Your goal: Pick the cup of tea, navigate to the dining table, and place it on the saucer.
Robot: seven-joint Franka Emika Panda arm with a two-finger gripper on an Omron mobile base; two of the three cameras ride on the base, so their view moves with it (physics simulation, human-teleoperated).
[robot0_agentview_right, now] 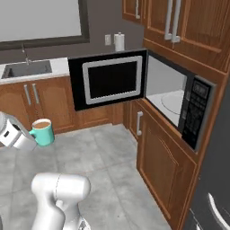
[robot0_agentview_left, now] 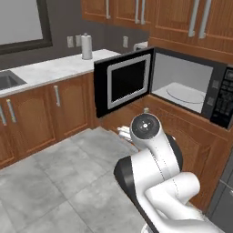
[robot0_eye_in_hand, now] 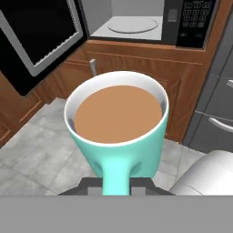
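Because the cup of tea point(robot0_eye_in_hand: 117, 132) sits nearly full at the centre of the hand view, its handle clamped between the jaws of the gripper point(robot0_eye_in_hand: 116, 185), a jolt while driving could slop tea; at the left edge of the right base view it hangs over floor, near the open microwave door point(robot0_agentview_right: 110, 79).

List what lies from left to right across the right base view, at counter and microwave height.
Sink → cup of tea, held by the gripper → open microwave door → microwave turntable → microwave keypad.
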